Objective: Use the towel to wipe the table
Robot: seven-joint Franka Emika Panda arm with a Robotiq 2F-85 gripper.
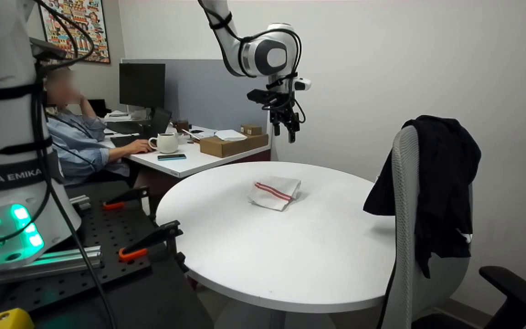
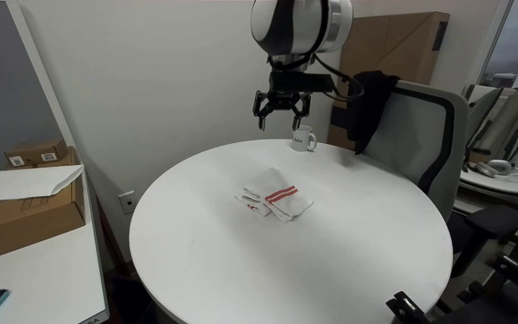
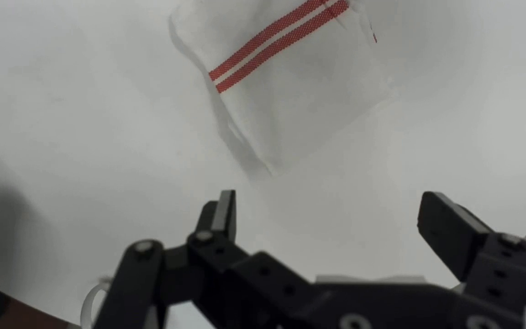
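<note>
A white towel with red stripes (image 1: 274, 193) lies loosely folded on the round white table (image 1: 290, 260). It also shows in an exterior view (image 2: 281, 198), near the middle of the table (image 2: 187, 265). In the wrist view the towel (image 3: 308, 96) is at the top centre, beyond the fingertips. My gripper (image 1: 285, 135) hangs fingers down above the far part of the table, behind the towel in both exterior views (image 2: 279, 128). Its fingers are wide apart with nothing between them, as the wrist view (image 3: 329, 196) also shows. It does not touch the towel.
A white mug (image 2: 301, 140) stands at the table's far edge, near below the gripper. A chair (image 1: 407, 219) with a black garment (image 1: 445, 183) stands against the table. A desk (image 1: 185, 167) with boxes and a seated person is beside it. Clamps (image 1: 151, 240) sit near the table's edge.
</note>
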